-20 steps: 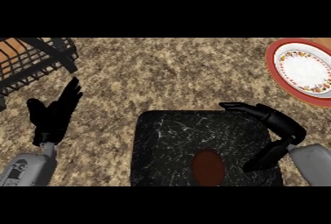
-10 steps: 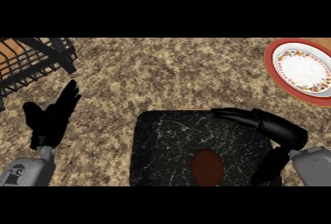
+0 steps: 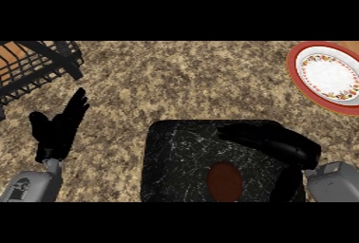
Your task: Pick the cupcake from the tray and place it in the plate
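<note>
A brown cupcake [image 3: 225, 181] sits near the front edge of the black marbled tray [image 3: 179, 156]. My right hand [image 3: 280, 144] hangs over the tray's right part, fingers stretched leftward and relaxed, thumb pointing down beside the cupcake; it holds nothing. The cupcake lies just left and below that hand, apart from it. The white plate [image 3: 328, 76] with a red rim and flowered band rests at the far right of the counter. At the left my left hand [image 3: 60, 127] stays open, fingers up, resting.
A black wire rack [image 3: 38, 66] stands at the back left corner over an orange surface. Speckled brown counter stretches between the tray and the plate.
My right hand has moved left and down over the tray, closer to the cupcake. The left hand has barely shifted.
</note>
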